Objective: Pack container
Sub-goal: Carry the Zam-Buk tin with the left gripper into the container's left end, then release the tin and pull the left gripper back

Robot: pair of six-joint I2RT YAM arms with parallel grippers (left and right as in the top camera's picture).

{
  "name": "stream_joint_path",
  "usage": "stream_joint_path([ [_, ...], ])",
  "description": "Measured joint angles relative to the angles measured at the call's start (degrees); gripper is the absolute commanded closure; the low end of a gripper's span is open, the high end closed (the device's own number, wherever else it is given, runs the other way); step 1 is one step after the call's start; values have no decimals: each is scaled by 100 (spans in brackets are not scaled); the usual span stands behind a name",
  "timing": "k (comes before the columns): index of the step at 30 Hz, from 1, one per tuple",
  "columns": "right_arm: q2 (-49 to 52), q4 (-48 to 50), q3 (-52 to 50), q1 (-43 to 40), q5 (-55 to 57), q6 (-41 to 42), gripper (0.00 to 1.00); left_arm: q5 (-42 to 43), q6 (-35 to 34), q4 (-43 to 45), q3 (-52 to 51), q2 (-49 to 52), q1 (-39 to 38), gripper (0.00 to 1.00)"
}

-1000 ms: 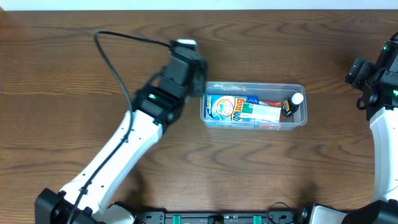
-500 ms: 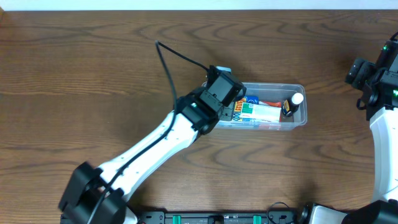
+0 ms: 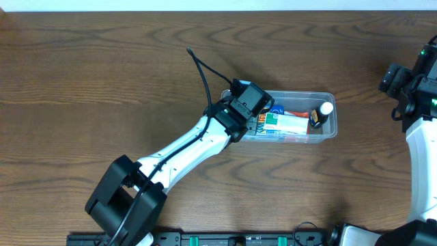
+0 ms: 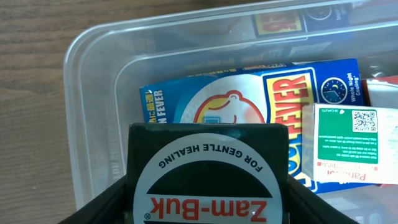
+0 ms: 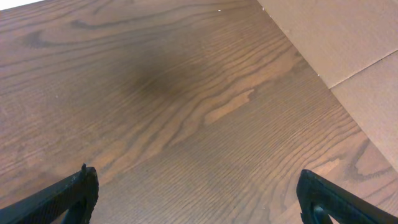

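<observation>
wood table [image 3: 82, 82]; left tool [image 4: 205, 210] clamps zam-buk box [image 4: 208, 168], half-hiding container [image 4: 93, 68] contents; right tool [image 5: 200, 196] wide.

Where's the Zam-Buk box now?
Left wrist view: the Zam-Buk box is in the left hand, over the left end of the container, above the blue fever box.

White left arm [image 3: 183, 147] links, black joints, black cable [image 3: 202, 68], black right claw [image 5: 198, 190], seemingly green status lights [image 3: 434, 103]

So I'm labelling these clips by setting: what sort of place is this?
Probably a robot lab bench, not a home: robot arms at a wooden table, a clear container of medicine boxes, and the left tool holding a Zam-Buk box over it.
</observation>
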Motion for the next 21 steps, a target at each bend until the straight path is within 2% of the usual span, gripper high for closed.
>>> stream_joint_path([
  [4, 0, 0, 0, 0, -2, 0, 1, 0, -24, 13, 0, 0, 0, 25],
  [16, 0, 0, 0, 0, 0, 0, 1, -2, -74, 179, 0, -44, 4, 25],
  [21, 0, 0, 0, 0, -2, 0, 1, 0, -42, 155, 0, -466, 116, 24],
])
